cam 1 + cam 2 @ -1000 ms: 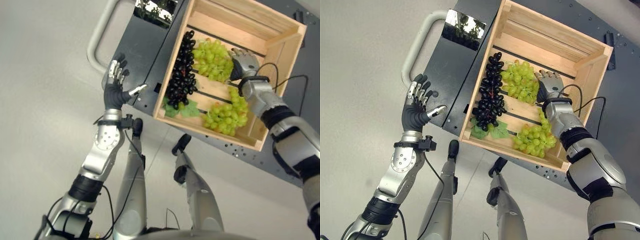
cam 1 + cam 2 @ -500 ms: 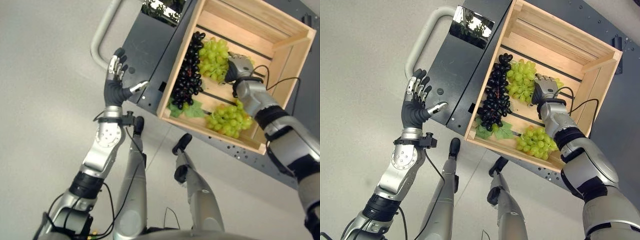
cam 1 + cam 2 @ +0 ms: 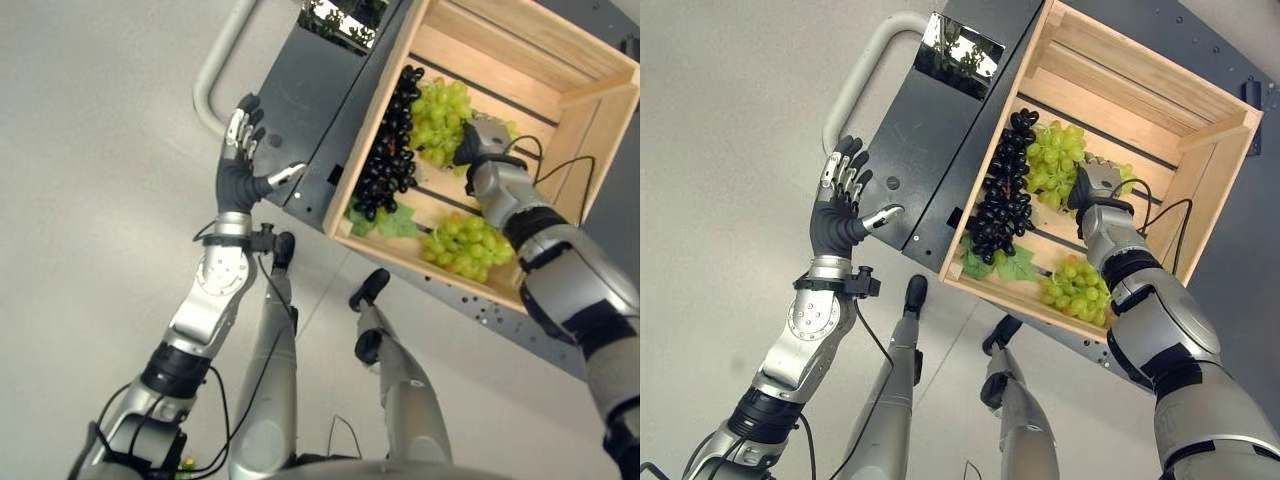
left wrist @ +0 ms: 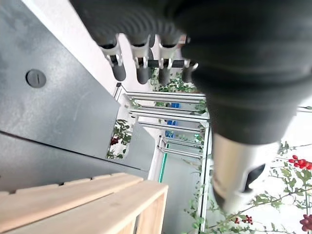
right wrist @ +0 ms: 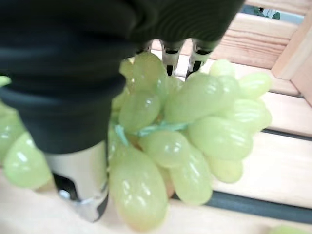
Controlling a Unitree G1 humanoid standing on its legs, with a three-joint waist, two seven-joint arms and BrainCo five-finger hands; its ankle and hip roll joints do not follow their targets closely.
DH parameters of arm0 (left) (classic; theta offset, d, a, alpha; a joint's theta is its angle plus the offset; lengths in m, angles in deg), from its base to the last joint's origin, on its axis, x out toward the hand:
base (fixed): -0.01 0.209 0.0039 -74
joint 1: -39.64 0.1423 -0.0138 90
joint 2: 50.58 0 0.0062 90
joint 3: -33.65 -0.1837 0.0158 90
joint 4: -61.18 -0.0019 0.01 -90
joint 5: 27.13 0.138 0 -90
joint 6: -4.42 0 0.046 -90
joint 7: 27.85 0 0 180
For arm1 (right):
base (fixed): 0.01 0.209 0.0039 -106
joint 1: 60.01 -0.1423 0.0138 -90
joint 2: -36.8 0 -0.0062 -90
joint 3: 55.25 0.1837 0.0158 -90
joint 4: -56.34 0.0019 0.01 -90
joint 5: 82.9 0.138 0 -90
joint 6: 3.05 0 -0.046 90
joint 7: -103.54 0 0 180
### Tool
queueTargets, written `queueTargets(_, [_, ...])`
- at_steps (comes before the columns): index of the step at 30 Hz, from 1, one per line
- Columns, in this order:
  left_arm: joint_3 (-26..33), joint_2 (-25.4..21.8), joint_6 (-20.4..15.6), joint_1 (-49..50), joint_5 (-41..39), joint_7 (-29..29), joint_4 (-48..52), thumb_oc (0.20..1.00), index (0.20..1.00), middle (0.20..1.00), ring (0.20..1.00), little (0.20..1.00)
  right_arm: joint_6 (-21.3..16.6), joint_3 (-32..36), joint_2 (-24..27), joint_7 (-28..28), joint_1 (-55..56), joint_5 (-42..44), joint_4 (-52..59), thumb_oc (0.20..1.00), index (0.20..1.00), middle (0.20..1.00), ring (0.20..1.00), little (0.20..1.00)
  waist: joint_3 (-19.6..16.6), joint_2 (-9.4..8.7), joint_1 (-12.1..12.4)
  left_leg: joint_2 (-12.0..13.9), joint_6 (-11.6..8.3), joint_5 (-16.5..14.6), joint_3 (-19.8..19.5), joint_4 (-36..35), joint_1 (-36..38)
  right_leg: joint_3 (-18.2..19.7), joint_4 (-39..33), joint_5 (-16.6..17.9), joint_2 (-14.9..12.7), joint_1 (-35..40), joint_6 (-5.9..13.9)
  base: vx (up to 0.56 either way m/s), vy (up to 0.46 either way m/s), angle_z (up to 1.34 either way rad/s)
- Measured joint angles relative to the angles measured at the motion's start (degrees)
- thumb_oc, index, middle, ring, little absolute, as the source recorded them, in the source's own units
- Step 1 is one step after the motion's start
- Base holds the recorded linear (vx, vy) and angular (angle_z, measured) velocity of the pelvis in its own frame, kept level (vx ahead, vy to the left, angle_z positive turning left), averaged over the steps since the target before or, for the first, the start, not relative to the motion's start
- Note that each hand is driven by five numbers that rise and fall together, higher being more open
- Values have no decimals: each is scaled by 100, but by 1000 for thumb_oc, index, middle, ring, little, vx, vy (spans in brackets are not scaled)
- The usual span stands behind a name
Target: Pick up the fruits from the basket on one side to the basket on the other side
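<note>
1. Green grapes, a pale green bunch (image 3: 438,118), lie in a light wooden slatted crate (image 3: 520,75) in the left eye view, with the right hand (image 3: 478,140) on the bunch's edge. A long bunch of dark purple grapes (image 3: 388,150) with green leaves lies just beside it, towards the robot's left. A second bunch of green grapes (image 3: 467,245) rests near the crate's front wall, beside the right forearm. The crate sits on a dark grey metal tabletop (image 3: 320,95) with a pale curved tube handle (image 3: 222,65) at its end.

2. In the right eye view, the left hand (image 3: 840,205) is raised beside the tabletop's edge, well apart from the crate, fingers straight and spread, thumb out, holding nothing. The right hand (image 3: 1095,185) touches the upper green bunch (image 3: 1052,165) inside the crate (image 3: 1160,100).

3. In the left wrist view, the left hand's straight dark-tipped fingers (image 4: 139,68) hang in a row, apart from the grey tabletop (image 4: 53,112). A corner of the wooden crate (image 4: 97,200) shows beside it.

4. In the right wrist view, the right hand's fingers (image 5: 168,53) and thumb (image 5: 80,180) are open at the green grapes (image 5: 185,126), not clamped on the bunch above the crate's slats (image 5: 287,165).
</note>
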Motion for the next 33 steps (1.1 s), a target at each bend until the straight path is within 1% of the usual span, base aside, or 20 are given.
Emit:
queueTargets(6, [-155, -2, 0, -20, 0, 4, 12, 1000, 1000, 1000, 1000, 1000, -79, -3, 34, 0, -106, 112, -239, 1000, 1000, 1000, 1000, 1000, -13, 139, 45, -13, 11, 22, -1, -6, -7, 0, 79, -9, -35, -40, -4, 0, 0, 0])
queueTargets(7, [-187, -2, -3, -19, 0, 4, 31, 1000, 1000, 1000, 1000, 1000, -95, 7, 63, 0, -107, 115, -262, 1000, 1000, 1000, 1000, 1000, -12, 146, 78, -17, 14, 25, 0, -10, -11, 0, 146, -33, -58, -77, -6, 0, 0, 0])
queueTargets(12, [-200, -7, -8, -16, 0, 7, 31, 1000, 1000, 1000, 1000, 1000, -99, 1, 107, -2, -136, 140, -342, 1000, 1000, 1000, 1000, 1000, -13, 155, 90, -40, 31, 49, -6, -25, -54, -1, 229, -59, -102, -141, 8, 3, 6, 2])
queueTargets(13, [-199, -7, -8, -19, 0, 7, 31, 1000, 1000, 1000, 1000, 1000, -101, 1, 118, 0, -152, 139, -344, 875, 875, 875, 875, 875, -14, 155, 87, -48, 38, 54, -5, -25, -70, -1, 251, -61, -116, -165, 10, 0, 0, 0])
queueTargets(14, [-204, -6, -8, -27, 0, 8, 31, 1000, 1000, 1000, 1000, 1000, -97, 1, 127, 0, -194, 139, -361, 658, 658, 658, 658, 658, -14, 156, 74, -64, 48, 69, -3, -24, -95, -1, 299, -66, -144, -213, 13, 0, 0, 0])
queueTargets(15, [-210, -4, -8, -33, 0, 9, 31, 1000, 1000, 1000, 1000, 1000, -95, 1, 132, 0, -215, 139, -385, 548, 548, 548, 548, 548, -14, 156, 75, -73, 54, 77, -3, -25, -106, -1, 325, -71, -161, -234, 15, 0, 0, 0])
queueTargets(16, [-213, -5, -8, -42, 0, 9, 31, 1000, 1000, 1000, 1000, 1000, -96, 3, 134, 0, -244, 140, -432, 200, 200, 200, 200, 200, -14, 156, 77, -83, 60, 86, -2, -25, -117, 0, 358, -79, -180, -255, 17, 0, 0, 0])
queueTargets(21, [-217, -6, -8, -49, -1, 9, 31, 1000, 1000, 1000, 1000, 1000, -61, 10, 199, -15, -383, 154, -473, 200, 200, 200, 200, 200, -14, 156, 102, -83, 62, 107, -4, -36, -142, -1, 373, -83, -182, -284, 16, 0, 0, 0])
queueTargets(26, [-217, -6, -8, -104, 0, 14, 32, 1000, 1000, 1000, 1000, 1000, -109, 14, 267, -24, -421, 316, -404, 200, 200, 200, 200, 200, -14, 156, 93, -81, 60, 112, 2, -35, -140, -1, 373, -104, -182, -284, 18, 0, 0, 0])
queueTargets(33, [-217, -7, -8, -123, -1, 16, 31, 1000, 1000, 1000, 1000, 1000, -131, 14, 275, -67, -413, 323, -390, 200, 200, 200, 200, 200, -14, 156, 87, -77, 58, 113, 4, -35, -135, -1, 373, -106, -179, -282, 16, 0, 0, 0])
